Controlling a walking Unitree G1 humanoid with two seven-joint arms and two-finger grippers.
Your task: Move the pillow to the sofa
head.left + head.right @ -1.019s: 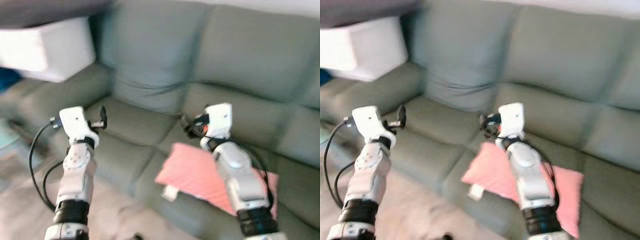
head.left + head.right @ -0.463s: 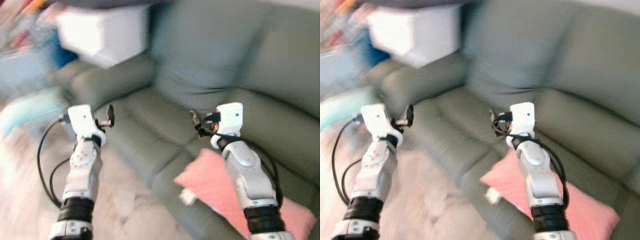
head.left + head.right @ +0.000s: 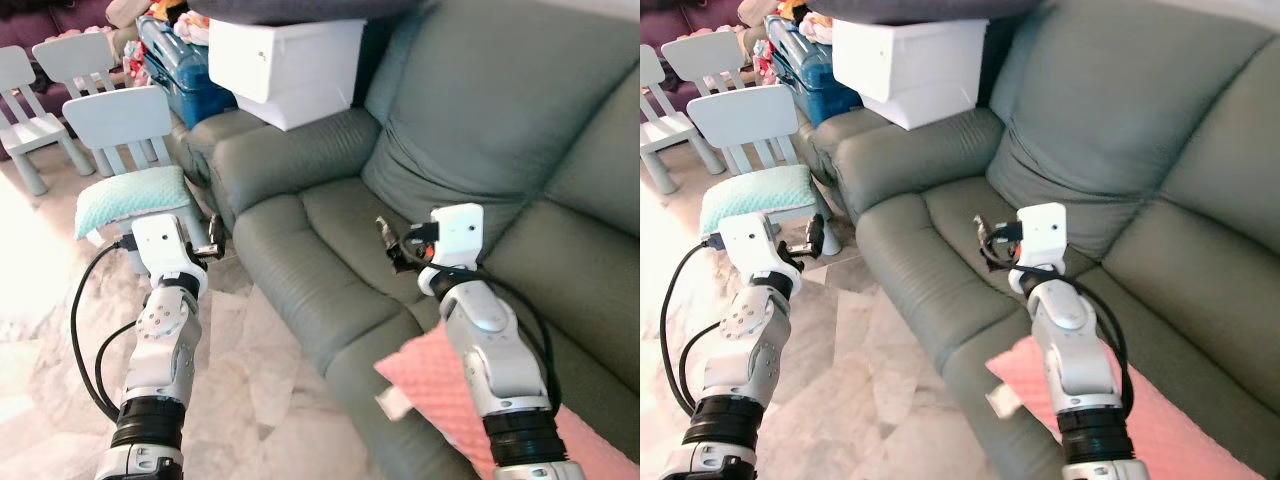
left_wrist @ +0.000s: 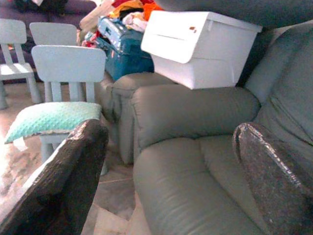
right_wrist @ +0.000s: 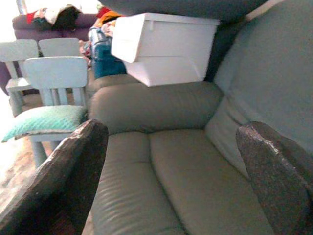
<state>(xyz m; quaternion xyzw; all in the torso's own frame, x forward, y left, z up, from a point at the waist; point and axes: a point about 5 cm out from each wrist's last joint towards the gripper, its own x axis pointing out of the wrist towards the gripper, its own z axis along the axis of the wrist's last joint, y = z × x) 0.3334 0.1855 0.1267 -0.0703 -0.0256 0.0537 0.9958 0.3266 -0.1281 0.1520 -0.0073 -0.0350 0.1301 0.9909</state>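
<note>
A pink pillow (image 3: 440, 385) lies on the front of the grey-green sofa (image 3: 330, 260) seat at the lower right, partly behind my right forearm. A teal pillow (image 3: 130, 198) rests on the seat of a small pale chair (image 3: 118, 118) left of the sofa. My left gripper (image 3: 212, 240) hovers open and empty over the floor beside the sofa's front, near that chair. My right gripper (image 3: 385, 237) is open and empty above the left seat cushion. Both wrist views look across the sofa arm (image 4: 195, 105) to the teal pillow (image 5: 44, 121).
A white storage box (image 3: 285, 55) sits on the sofa's armrest, with a blue case (image 3: 175, 62) full of clothes behind it. A second small chair (image 3: 22, 95) stands at the far left. Pale marble floor (image 3: 260, 385) stretches in front of the sofa.
The camera has swung left, bringing the chairs, teal pillow and floor into view and pushing the pink pillow to the lower right. Both arms keep the same raised, open pose.
</note>
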